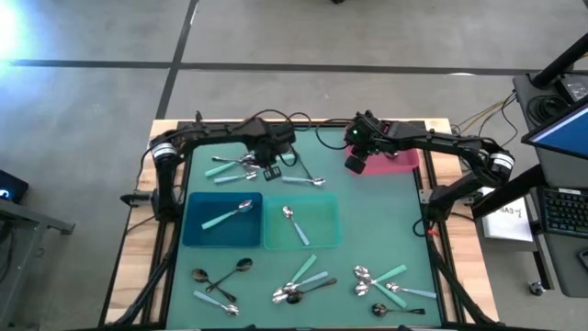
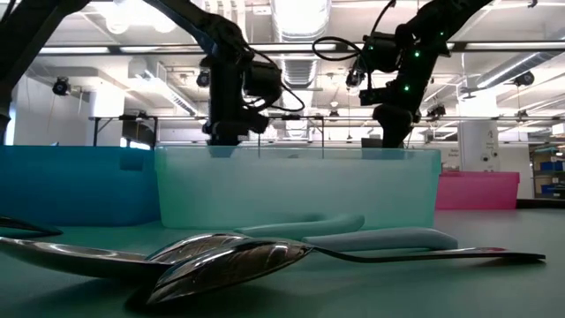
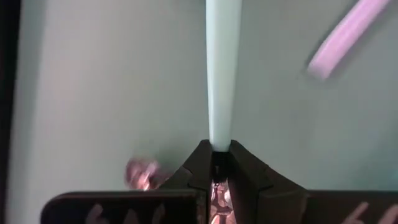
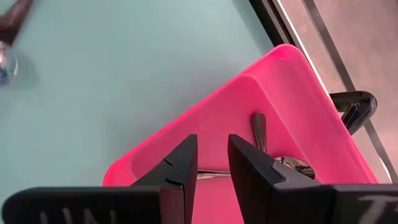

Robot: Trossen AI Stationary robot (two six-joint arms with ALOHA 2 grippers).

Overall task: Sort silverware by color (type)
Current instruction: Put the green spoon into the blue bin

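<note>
1. The left gripper is down at the far-left cluster of spoons, past the blue bin. Its wrist view shows the jaws pinched shut on the light teal handle of a teal-handled spoon, the handle running straight out from between the fingertips. The step in hand looks like the pick-up of this spoon.

2. The blue bin already holds one teal-handled spoon, so I judge that is where this one belongs. The next move calls for a clean lift clear of the neighbouring spoons, a short carry toward the near side, and a release over the blue bin. The grip sits on the narrow end of the handle, so the spoon may swing as it rises.

3. The teal bin, just beside the blue one, holds one teal-handled spoon.

4. Many spoons lie unsorted along the near edge of the mat: a dark and mixed group at left, another pile in the middle, a third at right. The task seems early.

5. The right gripper hovers over the pink bin, jaws partly apart with nothing between them. A dark spoon lies in that bin, though its bowl is hard to make out.
</note>
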